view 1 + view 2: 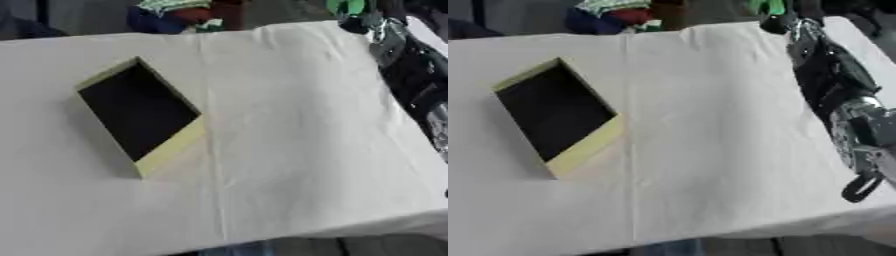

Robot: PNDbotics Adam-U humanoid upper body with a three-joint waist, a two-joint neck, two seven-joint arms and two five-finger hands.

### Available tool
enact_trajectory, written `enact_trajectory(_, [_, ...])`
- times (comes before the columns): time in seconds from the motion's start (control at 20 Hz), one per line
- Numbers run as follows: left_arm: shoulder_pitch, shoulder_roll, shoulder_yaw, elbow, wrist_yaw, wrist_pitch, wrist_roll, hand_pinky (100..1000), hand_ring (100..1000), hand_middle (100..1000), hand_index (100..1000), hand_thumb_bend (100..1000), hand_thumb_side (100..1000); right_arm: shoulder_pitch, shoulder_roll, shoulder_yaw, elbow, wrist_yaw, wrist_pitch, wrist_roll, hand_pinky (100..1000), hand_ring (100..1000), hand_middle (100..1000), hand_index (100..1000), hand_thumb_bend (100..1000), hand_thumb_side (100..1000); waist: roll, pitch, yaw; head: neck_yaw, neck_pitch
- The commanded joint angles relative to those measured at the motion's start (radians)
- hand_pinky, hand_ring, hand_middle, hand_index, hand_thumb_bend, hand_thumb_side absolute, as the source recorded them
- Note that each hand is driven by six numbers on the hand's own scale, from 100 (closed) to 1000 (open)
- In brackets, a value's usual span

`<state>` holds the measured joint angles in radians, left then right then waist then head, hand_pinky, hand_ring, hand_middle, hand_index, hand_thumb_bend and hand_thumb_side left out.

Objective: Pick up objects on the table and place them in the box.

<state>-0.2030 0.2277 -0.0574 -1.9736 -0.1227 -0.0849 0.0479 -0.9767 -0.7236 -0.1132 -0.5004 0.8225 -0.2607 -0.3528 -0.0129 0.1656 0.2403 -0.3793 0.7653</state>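
We see the box (pixel 171 148) lying on the white-covered worktop (pixel 297 150), left of the cloth's long middle crease. It is a shallow, open box with pale yellow walls and a dark inside, and it sits askew, one corner pointing toward the far edge of the worktop and its broadest yellow wall facing the near right. Nothing shows inside it that we can make out; the interior reads as plain dark.

To the right of the box the cloth is bare and lightly wrinkled.

Farther right of the box, the robot's right arm (pixel 829 75) runs along the worktop's right edge, black with silver joints, reaching toward the far right corner. The right hand (pixel 866 177) shows in the right eye view at the far end of that arm, well apart from the box; we can see a dark curled shape at the arm's near end, but we cannot tell how far its fingers are spread, and we see nothing held in it.

Beyond the box, past the far edge of the worktop, lies a heap of coloured things (pixel 179 15) in blue, red and green.
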Motion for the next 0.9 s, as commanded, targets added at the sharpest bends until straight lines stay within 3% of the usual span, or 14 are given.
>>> enact_trajectory(0.05, [-0.008,0.014,0.001,-0.017,-0.001,-0.004,-0.001,661,704,745,822,217,591,-0.028,-0.013,0.011,-0.103,0.023,-0.035,0.044,625,783,298,752,100,100,0.000,-0.021,-0.002,0.004,0.005])
enact_trajectory(0.3, [-0.006,0.014,0.000,-0.017,0.000,-0.005,-0.003,661,704,745,823,222,591,-0.044,0.019,0.088,-0.227,0.011,-0.110,0.117,643,782,309,769,100,100,-0.001,-0.027,-0.003,0.003,0.005])
enact_trajectory(0.75, [-0.007,0.014,-0.005,-0.017,0.002,-0.007,-0.008,662,704,745,823,220,588,-0.030,0.097,0.325,-0.465,-0.079,-0.259,0.266,669,795,330,792,100,100,-0.008,-0.035,0.004,-0.007,0.005])
enact_trajectory(0.9, [-0.007,0.013,-0.005,-0.017,0.003,-0.008,-0.009,661,703,745,823,222,588,-0.028,0.132,0.402,-0.500,-0.110,-0.312,0.319,671,801,333,794,100,100,-0.008,-0.037,0.009,-0.008,0.005])
